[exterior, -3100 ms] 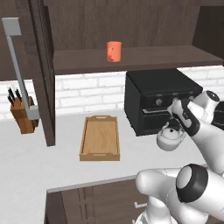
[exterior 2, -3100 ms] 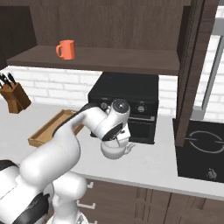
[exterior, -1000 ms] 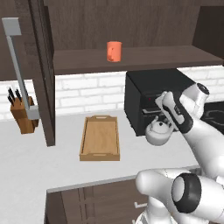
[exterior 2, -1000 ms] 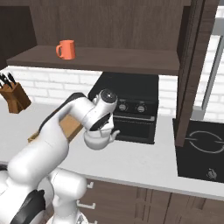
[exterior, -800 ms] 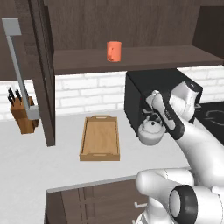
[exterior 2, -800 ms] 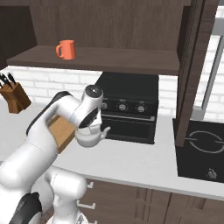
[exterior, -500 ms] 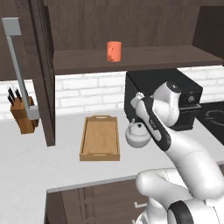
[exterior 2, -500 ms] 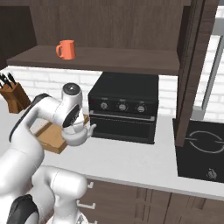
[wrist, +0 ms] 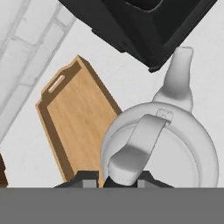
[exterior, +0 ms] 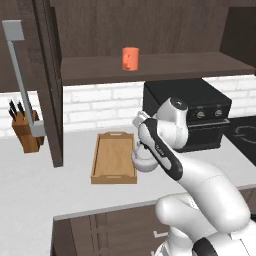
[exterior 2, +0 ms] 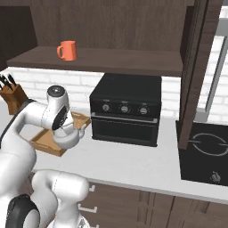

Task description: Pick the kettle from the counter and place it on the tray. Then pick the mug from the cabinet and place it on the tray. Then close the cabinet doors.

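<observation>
Setting: simulated kitchen; pale bench [exterior: 30, 180] over dark base cabinets, white brick wall behind, black oven box [exterior 2: 126, 108] toward the bench's back edge.
Kettle [wrist: 168, 144]: silver-grey, carried clear of the bench by its arched handle; hangs at the tray's near right corner, partly over the rim, spout toward the oven box.
Gripper [wrist: 117, 179]: jaws closed on the kettle's handle, fingertips either side of the handle's low end in the hand view.
Tray [exterior: 114, 161]: light wood, raised rim, cut-out handles; lies lengthwise toward the back wall, mid-bench, nothing on it.
Mug [exterior: 130, 58]: orange-red, upright on the shelf of the cabinet [exterior: 150, 67], above the tray.
Cabinet doors [exterior: 47, 85]: swung open; bar handle facing out on the left one.
Knife block [exterior: 27, 132]: at the bench's back left, well apart from the tray.
Step in hand: carrying the kettle over the tray for set-down.
Handling advice: carry it further in until the whole base is inside the rim, toward the tray's middle; keep it level; lower until the base rests flat on the wood before the jaws part.
Risk: letting go now would likely land the base on the rim, tipping the kettle or nudging the tray.
Remaining: mug to tray, doors shut.
</observation>
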You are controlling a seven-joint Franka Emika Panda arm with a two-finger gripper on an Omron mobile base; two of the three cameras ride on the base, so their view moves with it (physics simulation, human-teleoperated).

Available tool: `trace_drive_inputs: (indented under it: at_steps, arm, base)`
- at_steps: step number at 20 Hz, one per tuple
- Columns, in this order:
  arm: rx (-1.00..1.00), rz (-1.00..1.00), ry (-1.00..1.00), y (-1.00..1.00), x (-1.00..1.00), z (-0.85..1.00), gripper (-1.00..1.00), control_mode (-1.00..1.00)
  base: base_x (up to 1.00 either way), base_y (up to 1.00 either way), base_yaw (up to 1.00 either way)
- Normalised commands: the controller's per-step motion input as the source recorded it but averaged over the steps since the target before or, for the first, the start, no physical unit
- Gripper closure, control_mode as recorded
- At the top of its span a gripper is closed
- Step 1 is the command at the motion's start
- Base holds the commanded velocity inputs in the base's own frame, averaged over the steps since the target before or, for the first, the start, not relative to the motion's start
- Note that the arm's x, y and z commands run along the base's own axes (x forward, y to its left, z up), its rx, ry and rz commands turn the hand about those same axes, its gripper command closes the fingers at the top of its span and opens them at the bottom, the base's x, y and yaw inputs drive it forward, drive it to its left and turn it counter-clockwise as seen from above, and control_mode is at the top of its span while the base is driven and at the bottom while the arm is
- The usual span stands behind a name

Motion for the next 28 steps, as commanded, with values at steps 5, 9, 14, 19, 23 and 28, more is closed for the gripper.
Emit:
trace_drive_inputs:
  at_steps: [5,9,14,19,23,28]
  arm:
    - [0.0,0.0,0.0,0.65,0.32,0.01,1.0,-1.0]
    - [0.0,0.0,0.0,0.42,0.53,0.0,1.0,-1.0]
    - [0.0,-0.02,0.0,0.36,0.62,0.02,1.0,-1.0]
    - [0.01,-0.03,0.0,0.14,0.67,0.0,1.0,-1.0]
    - [0.02,-0.02,0.0,0.02,0.64,0.0,1.0,-1.0]
    - [0.0,0.0,0.0,0.0,0.42,0.0,1.0,-1.0]
  base:
    - [0.0,0.0,0.0]
    - [0.0,0.0,0.0]
    - [0.0,0.0,0.0]
    - [0.0,0.0,0.0]
    - [0.0,0.0,0.0]
    - [0.0,0.0,0.0]
